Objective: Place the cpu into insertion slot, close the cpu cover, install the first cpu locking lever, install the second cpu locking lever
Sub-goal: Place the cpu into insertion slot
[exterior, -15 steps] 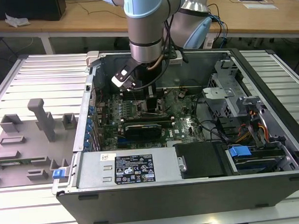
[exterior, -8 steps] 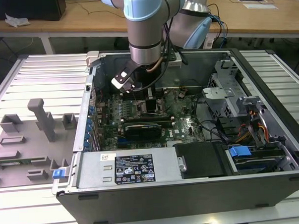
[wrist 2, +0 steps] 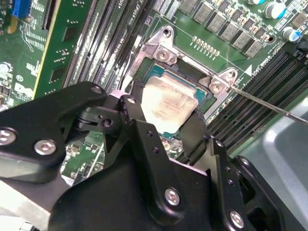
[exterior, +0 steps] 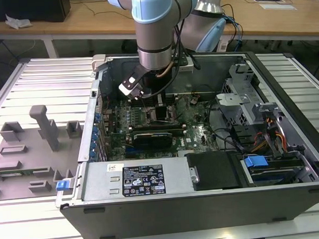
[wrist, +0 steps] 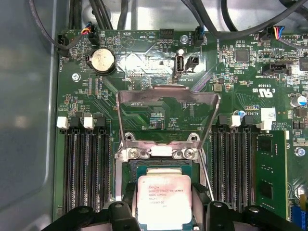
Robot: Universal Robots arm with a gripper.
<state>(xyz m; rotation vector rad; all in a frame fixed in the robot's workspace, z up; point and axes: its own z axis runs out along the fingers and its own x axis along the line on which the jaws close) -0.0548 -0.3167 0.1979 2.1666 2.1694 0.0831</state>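
Note:
In both wrist views the cpu (wrist: 164, 199) (wrist 2: 168, 103), a square chip with a pale metal top, lies in the insertion slot (wrist 2: 190, 71) on the green board. My gripper (wrist: 164, 204) (wrist 2: 163, 120) is shut on the cpu, with one black finger (wrist: 129, 198) on one side and the other on the opposite side. The cpu cover (wrist: 166, 91), a silvery frame with a cut-out centre, stands raised on its hinge beyond the slot. A thin locking lever (wrist 2: 269, 106) sticks out from the slot's corner. In the exterior view the gripper (exterior: 160, 104) reaches down into the open computer case.
Long black memory slots (wrist: 84, 168) flank the socket, with a green memory stick (wrist: 269, 178) on one side. A coin battery (wrist: 102, 60) and cables (wrist: 226, 24) lie beyond the cover. The power supply (exterior: 146, 178), drive cage (exterior: 254, 110) and case walls (exterior: 96, 117) hem in the arm.

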